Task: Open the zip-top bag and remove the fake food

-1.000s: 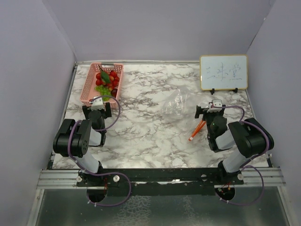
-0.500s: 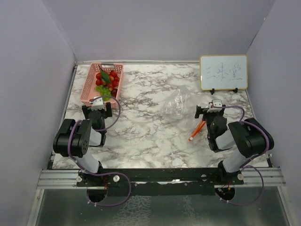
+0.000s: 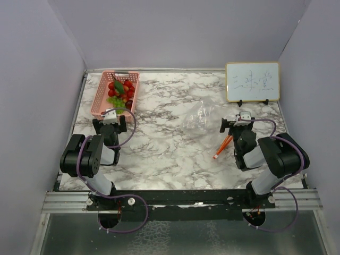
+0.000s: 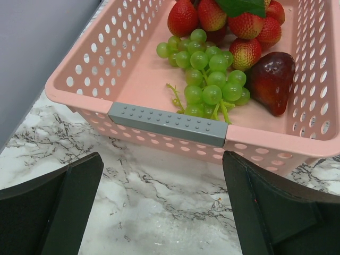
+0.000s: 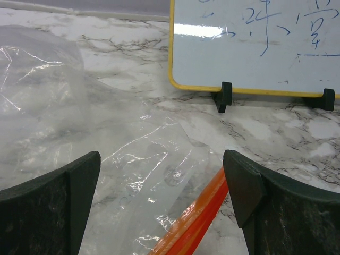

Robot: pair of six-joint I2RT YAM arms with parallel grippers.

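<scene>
The zip-top bag (image 3: 204, 125) lies flat and see-through on the marble table, its red-orange zip strip (image 3: 222, 146) toward my right arm. It looks empty in the right wrist view (image 5: 106, 159), where the strip (image 5: 202, 218) runs between my fingers. My right gripper (image 5: 162, 212) is open and empty, just above the bag's mouth. The fake food (image 3: 119, 91) lies in the pink basket (image 3: 101, 101): strawberries, a green grape cluster (image 4: 210, 79) and a dark red piece (image 4: 271, 79). My left gripper (image 4: 162, 212) is open and empty, low over the table just before the basket's near wall (image 4: 170, 125).
A small whiteboard (image 3: 252, 81) with a yellow frame stands on black feet at the back right, close behind the bag. Purple walls enclose the table on the left, right and back. The basket sits against the left edge.
</scene>
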